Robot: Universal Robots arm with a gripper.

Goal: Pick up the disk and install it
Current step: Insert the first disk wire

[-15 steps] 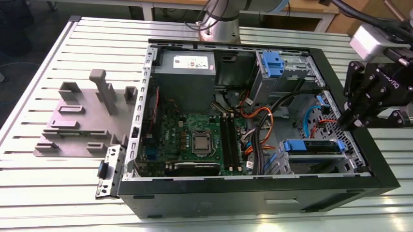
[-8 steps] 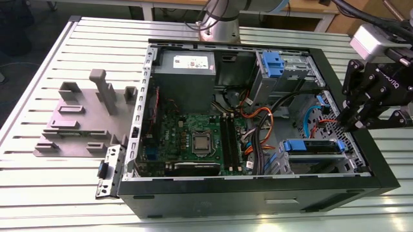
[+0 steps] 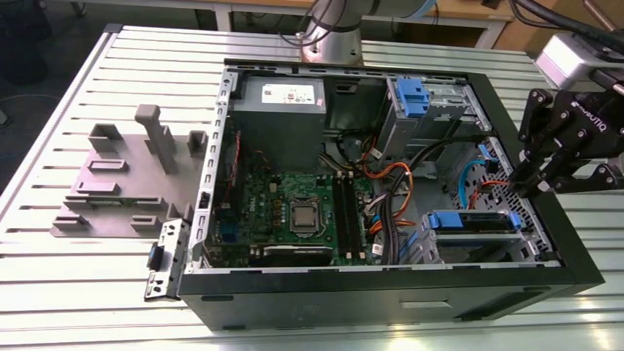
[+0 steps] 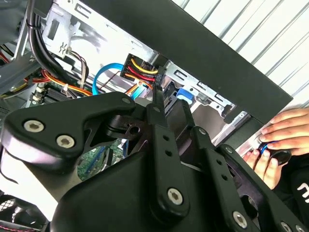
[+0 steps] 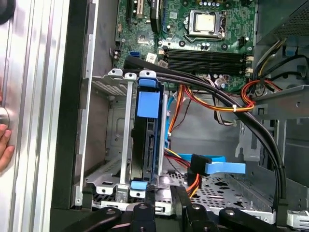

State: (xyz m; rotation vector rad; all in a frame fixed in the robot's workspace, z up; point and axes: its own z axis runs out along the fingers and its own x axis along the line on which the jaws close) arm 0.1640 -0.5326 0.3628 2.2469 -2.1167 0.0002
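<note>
First wrist view: disk [image 5: 147, 104] in cage [image 5: 108, 86]

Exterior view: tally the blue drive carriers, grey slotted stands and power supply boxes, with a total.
Blue drive carriers: 2, the disk and a second carrier
Grey slotted stands: 1
Power supply boxes: 1
Total: 4

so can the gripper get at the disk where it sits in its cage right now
Probably yes: the gripper hangs just by the cage, and the blue-railed edge of the disk faces up uncovered. Black cables pass close beside it, so room looks tight.
</note>
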